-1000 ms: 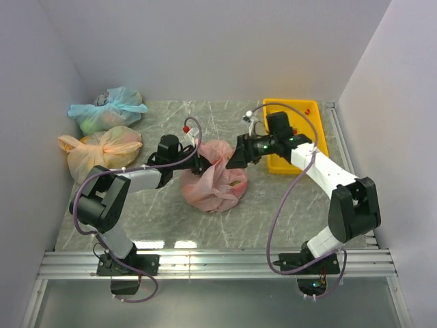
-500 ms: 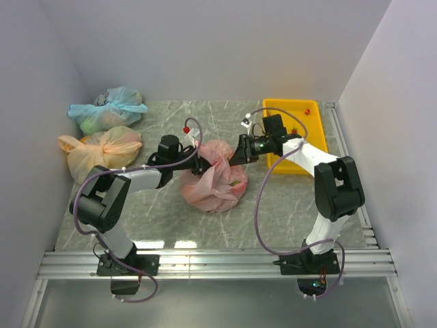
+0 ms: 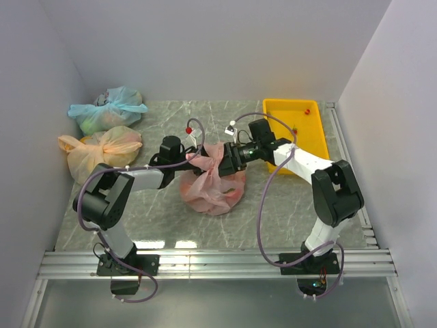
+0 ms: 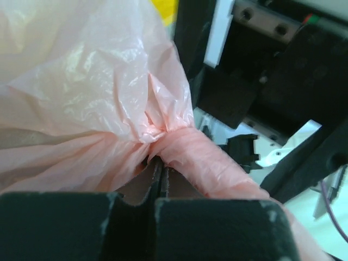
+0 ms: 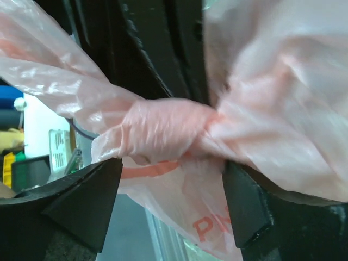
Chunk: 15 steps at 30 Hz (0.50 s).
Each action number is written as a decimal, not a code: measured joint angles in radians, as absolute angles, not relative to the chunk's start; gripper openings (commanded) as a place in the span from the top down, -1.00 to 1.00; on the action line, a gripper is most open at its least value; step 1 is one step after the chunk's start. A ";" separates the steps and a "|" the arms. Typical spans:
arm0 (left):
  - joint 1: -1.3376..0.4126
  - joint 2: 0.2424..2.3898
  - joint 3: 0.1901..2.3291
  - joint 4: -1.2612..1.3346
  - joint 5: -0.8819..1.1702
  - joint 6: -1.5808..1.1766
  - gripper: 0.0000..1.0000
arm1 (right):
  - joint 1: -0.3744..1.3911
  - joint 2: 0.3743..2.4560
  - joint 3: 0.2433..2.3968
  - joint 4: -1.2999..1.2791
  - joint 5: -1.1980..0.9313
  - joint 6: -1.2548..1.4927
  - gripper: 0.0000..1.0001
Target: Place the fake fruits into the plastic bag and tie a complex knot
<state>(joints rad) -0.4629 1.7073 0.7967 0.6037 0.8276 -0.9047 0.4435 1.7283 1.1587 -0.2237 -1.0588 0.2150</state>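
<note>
The salmon-pink plastic bag (image 3: pixel 213 183) sits mid-table with fruits dimly showing through it; no fruit shape is clear. Its top is twisted into a knot (image 3: pixel 217 162). My left gripper (image 3: pixel 202 162) is shut on a twisted strand of the bag (image 4: pixel 196 157) just left of the knot. My right gripper (image 3: pixel 228 158) is open, its fingers (image 5: pixel 81 201) spread on either side of the knot (image 5: pixel 163 130) without pinching it. The bag fills both wrist views (image 5: pixel 283 109).
A yellow tray (image 3: pixel 300 130) stands at the back right with a small red item in its far corner. A blue-green tied bag (image 3: pixel 108 108) and a pale peach tied bag (image 3: pixel 101 149) lie at the back left. Purple cables loop near both arms.
My right gripper has moved left from the bag's right edge to the bag's knot. The bag top has drawn tighter. My left gripper has held its place.
</note>
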 measured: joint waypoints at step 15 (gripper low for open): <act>-0.472 1.747 0.756 0.921 0.898 -1.099 0.99 | 0.491 1.824 1.288 -0.215 -1.098 0.332 -0.54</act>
<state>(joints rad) -0.4725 1.7466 0.7559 0.9211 0.8982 -1.0992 0.4908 1.8240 1.2884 -0.2150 -1.0981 0.3325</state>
